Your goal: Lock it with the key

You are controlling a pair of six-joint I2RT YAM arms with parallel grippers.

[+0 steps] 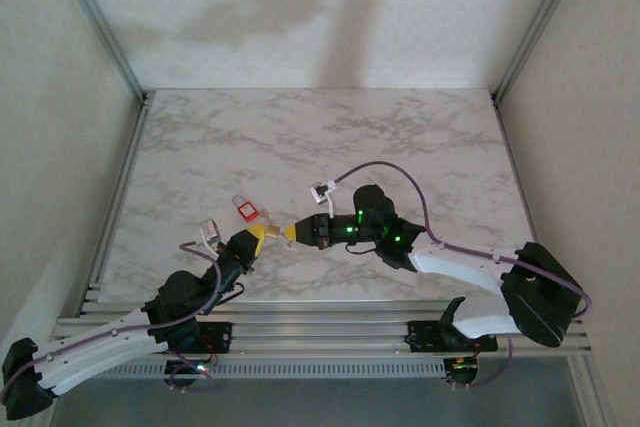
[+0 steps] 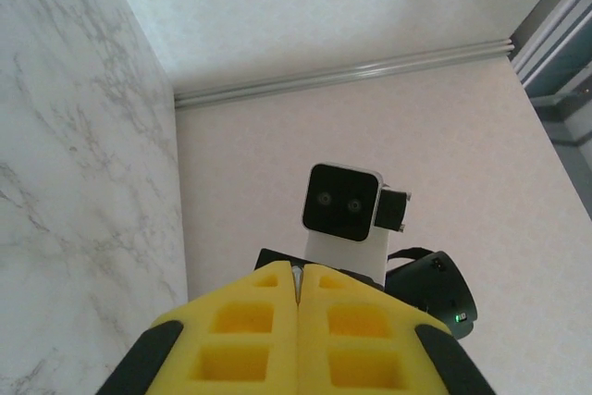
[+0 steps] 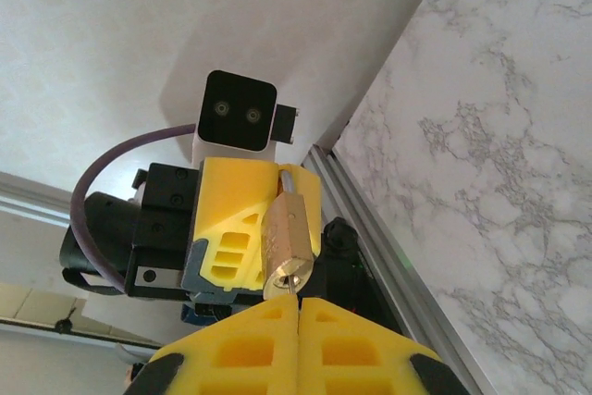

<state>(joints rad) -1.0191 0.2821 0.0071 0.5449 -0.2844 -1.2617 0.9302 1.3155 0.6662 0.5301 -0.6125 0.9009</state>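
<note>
Clamping small brass padlock (image 3: 289,247) in fully closed L gripper (image 1: 257,235), keyhole end out toward closed R gripper (image 1: 291,233) pinching thin metal key (image 3: 294,290), tip at keyhole directly ahead, prob. for coaxial turn.

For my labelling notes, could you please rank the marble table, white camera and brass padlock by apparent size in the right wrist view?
1. marble table
2. white camera and brass padlock: about alike, unranked; the camera sits farther off.

Both arms low and inward, tips almost touching; left fingers (image 1: 256,236) closed; right fingers (image 1: 291,233) closed
</note>
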